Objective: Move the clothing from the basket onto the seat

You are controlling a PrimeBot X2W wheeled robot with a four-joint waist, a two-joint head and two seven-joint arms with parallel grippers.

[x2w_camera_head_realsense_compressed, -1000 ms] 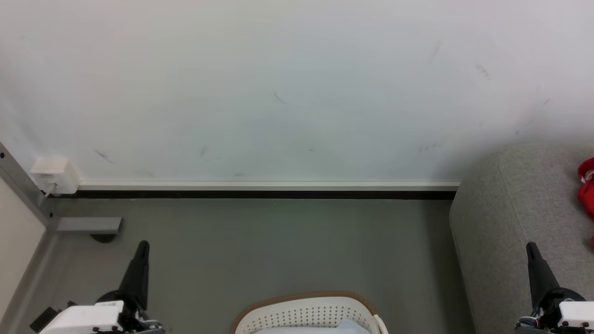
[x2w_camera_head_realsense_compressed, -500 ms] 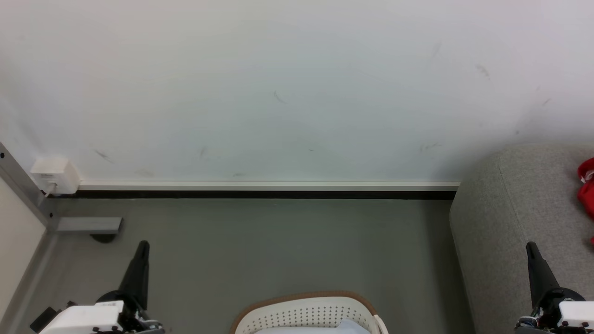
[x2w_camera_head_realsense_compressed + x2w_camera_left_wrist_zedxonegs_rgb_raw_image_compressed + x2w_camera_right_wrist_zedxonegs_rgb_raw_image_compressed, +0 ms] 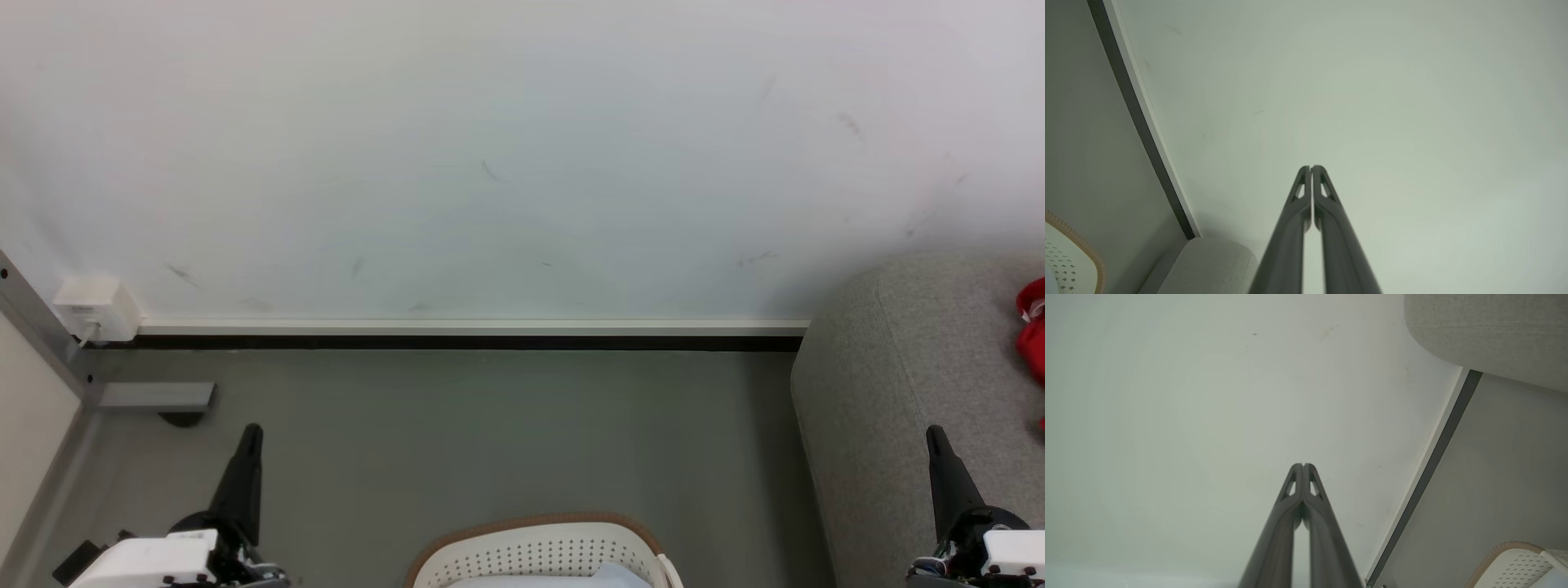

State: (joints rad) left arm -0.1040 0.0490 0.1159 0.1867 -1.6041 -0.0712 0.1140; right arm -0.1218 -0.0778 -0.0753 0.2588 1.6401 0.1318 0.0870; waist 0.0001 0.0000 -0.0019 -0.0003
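Observation:
The white perforated basket (image 3: 539, 551) with its tan rim pokes up from the bottom edge of the head view, something pale lying inside. The light grey seat (image 3: 906, 384) fills the right side, and red clothing (image 3: 1032, 331) lies on it at the far right edge. My left gripper (image 3: 251, 430) is at the lower left over the floor, shut and empty. My right gripper (image 3: 933, 433) is at the lower right in front of the seat, shut and empty. In the wrist views the left gripper (image 3: 1311, 167) and right gripper (image 3: 1303, 464) point at the wall, tips together.
A white wall (image 3: 490, 163) with a skirting board (image 3: 473, 327) stands ahead. At the left are a white socket box (image 3: 94, 309) and a grey metal frame foot (image 3: 155, 397). Grey floor (image 3: 490, 433) lies between the basket and the wall.

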